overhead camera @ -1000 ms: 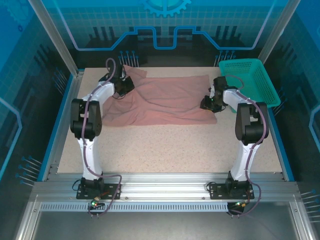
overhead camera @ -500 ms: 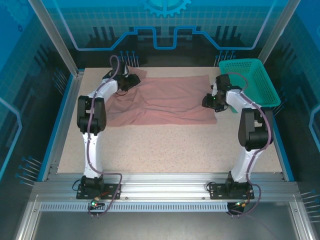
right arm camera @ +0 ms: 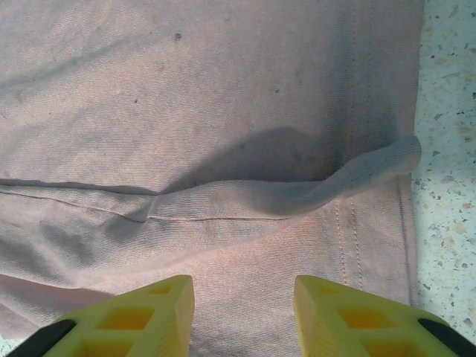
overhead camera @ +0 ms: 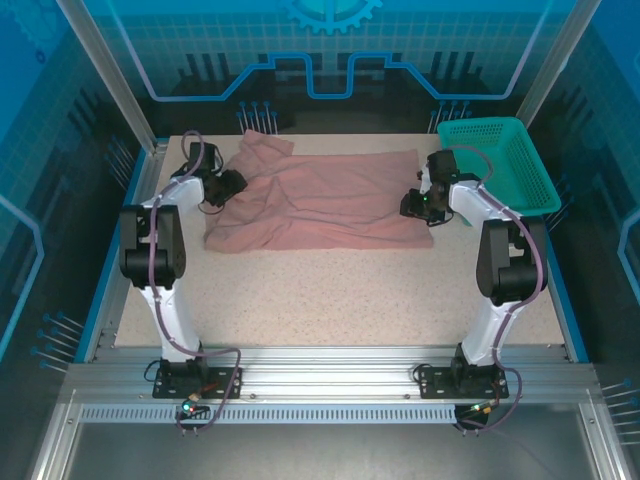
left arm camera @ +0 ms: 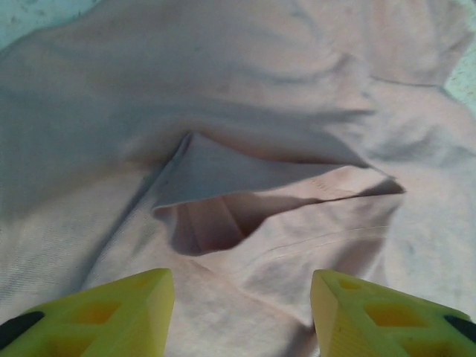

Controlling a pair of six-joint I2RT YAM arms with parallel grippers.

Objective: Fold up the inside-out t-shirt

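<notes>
The inside-out t-shirt (overhead camera: 320, 200), dusty salmon pink, lies spread across the far half of the table, rumpled at its left end. My left gripper (overhead camera: 225, 188) hovers at that left edge, open. In the left wrist view its yellow fingers (left arm camera: 119, 312) stand wide apart over the cloth (left arm camera: 245, 111), with a gaping sleeve mouth (left arm camera: 212, 223) just ahead and nothing pinched. My right gripper (overhead camera: 415, 205) sits at the shirt's right edge, open. In the right wrist view its fingers (right arm camera: 357, 316) straddle flat fabric (right arm camera: 223, 111) near a stitched hem (right arm camera: 346, 245) and a raised fold (right arm camera: 372, 167).
A teal mesh basket (overhead camera: 495, 160) stands at the far right corner, close behind the right arm. Speckled tabletop (overhead camera: 330, 300) stretches between the shirt and the arm bases. Blue frame walls (overhead camera: 130, 210) border the table's sides.
The left gripper has let go of the shirt's far-left part and drawn back left and nearer. That end has settled into folds. The right gripper has barely moved.
</notes>
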